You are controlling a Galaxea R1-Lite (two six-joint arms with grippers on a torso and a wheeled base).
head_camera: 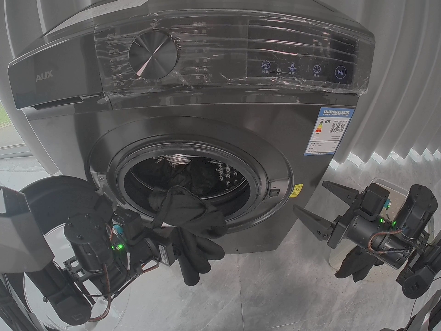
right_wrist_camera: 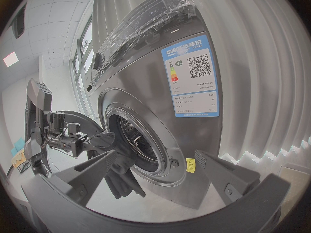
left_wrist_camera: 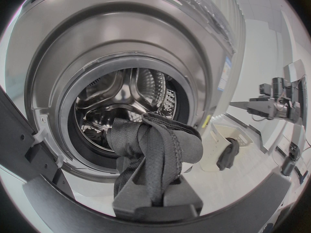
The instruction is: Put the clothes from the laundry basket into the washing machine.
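Note:
The grey washing machine (head_camera: pixel 193 116) stands with its round door (head_camera: pixel 50 194) swung open to the left. My left gripper (head_camera: pixel 177 240) is at the lower rim of the drum opening, shut on a black garment (head_camera: pixel 193 217) that drapes over the rim and hangs toward the floor. In the left wrist view the gripper (left_wrist_camera: pixel 158 178) clamps this bunched garment (left_wrist_camera: pixel 155 143) in front of the drum (left_wrist_camera: pixel 129 94). More dark clothes (head_camera: pixel 183 173) lie inside. My right gripper (head_camera: pixel 310 196) hangs open and empty above the white laundry basket (head_camera: pixel 390 185), from whose side a black cloth (head_camera: pixel 356 263) hangs.
Pale curtains (head_camera: pixel 404 93) hang behind and to the right of the machine. The grey tiled floor (head_camera: pixel 275 290) lies bare between the two arms. The open door takes up the space left of my left arm.

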